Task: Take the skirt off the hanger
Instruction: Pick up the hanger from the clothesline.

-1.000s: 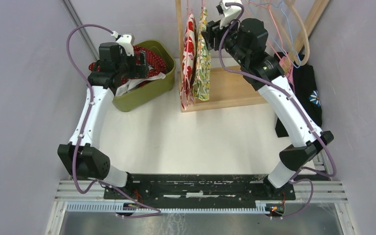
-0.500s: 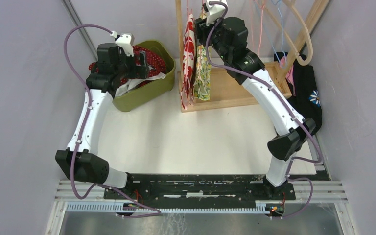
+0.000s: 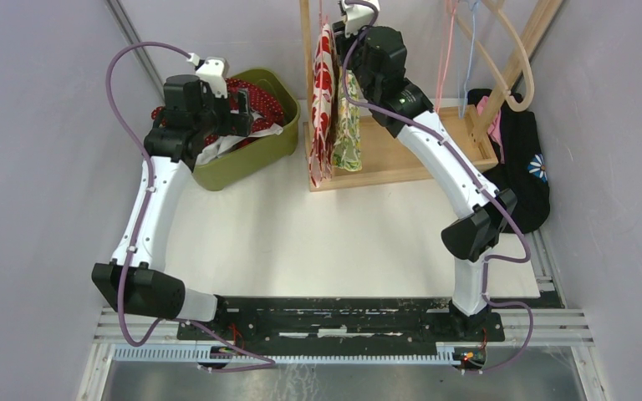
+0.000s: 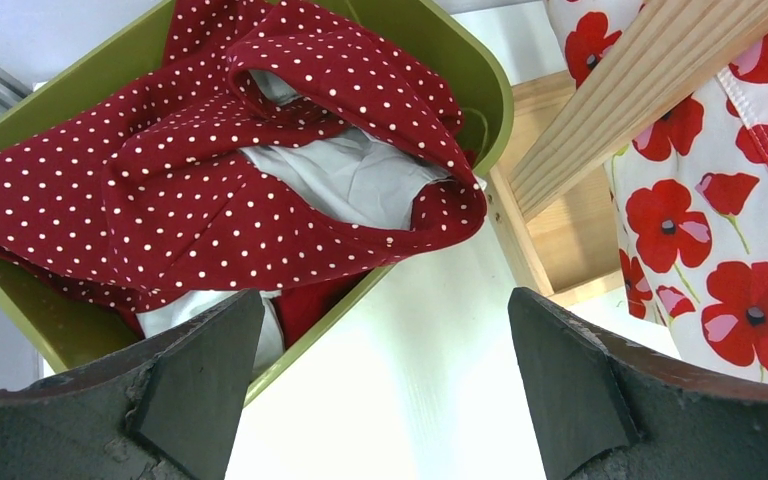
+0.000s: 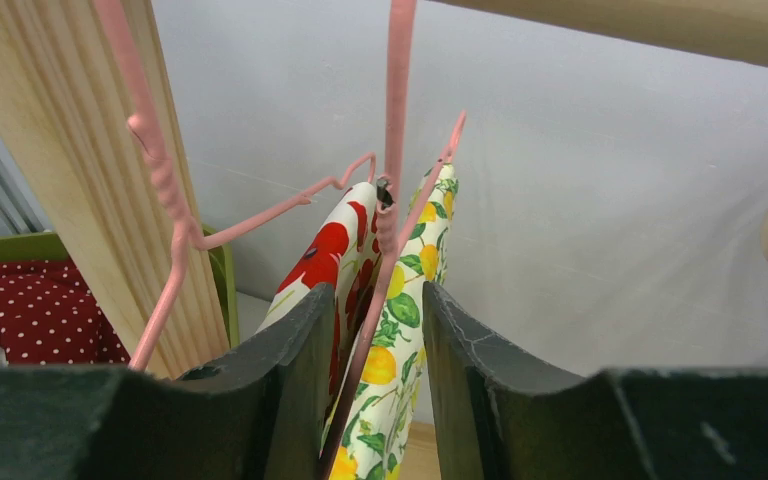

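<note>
A lemon-print skirt [image 3: 347, 117] hangs on a pink hanger [image 5: 385, 250] from the wooden rack, beside a red-poppy skirt [image 3: 323, 92] on its own pink hanger. In the right wrist view the lemon skirt [image 5: 400, 370] and the poppy skirt [image 5: 325, 250] hang just beyond the fingers. My right gripper [image 5: 372, 330] is high at the rack [image 3: 347, 42], jaws narrowly open with the lemon skirt's hanger wire between them. My left gripper [image 4: 385, 370] is open and empty, over the near rim of the green bin [image 4: 475, 70].
The green bin [image 3: 255, 154] holds a red polka-dot garment [image 4: 210, 180]. The rack's wooden post [image 5: 70, 150] stands left of the hangers, and its base [image 3: 401, 150] lies on the table. Empty hangers [image 3: 468, 33] hang at right. A black garment [image 3: 527, 159] lies far right.
My right arm has swung left a little, its gripper still by the lemon skirt's hanger. The left arm has stayed at the bin.
</note>
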